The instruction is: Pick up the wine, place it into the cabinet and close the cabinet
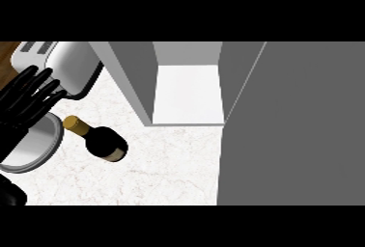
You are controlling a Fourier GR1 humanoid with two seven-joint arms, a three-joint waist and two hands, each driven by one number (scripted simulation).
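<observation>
Head view, the only one on offer. The wine bottle (98, 140) stands on the pale marble counter (164, 169), well left of centre, and from above its gold-capped neck leans toward ten o'clock while the dark body sits toward four. Nothing is touching it yet.

At nine o'clock from the bottle, at the frame's left edge, sits the left hand (27, 96), fingers long and fairly straight, spread wide and pointing up toward one o'clock. It holds nothing. It overlaps a round grey bowl-like dish (35, 144) just beside the bottle, and a white toaster-like appliance (61, 65) lies beyond the fingertips at twelve. The right hand shows nowhere.

At one o'clock from the bottle, the cabinet (185, 91) stands open, its white floor bare, with the big grey door (292, 125) swung out and filling the whole right side.

So the pick is the step in hand, and I'd say it hasn't started. To do it well, the hand needs to come across toward three o'clock, wrap the dark body below the shoulder rather than the slim neck, and steer clear of the dish rim. Lift straight before carrying toward one o'clock, clearing the cabinet's near wall.
</observation>
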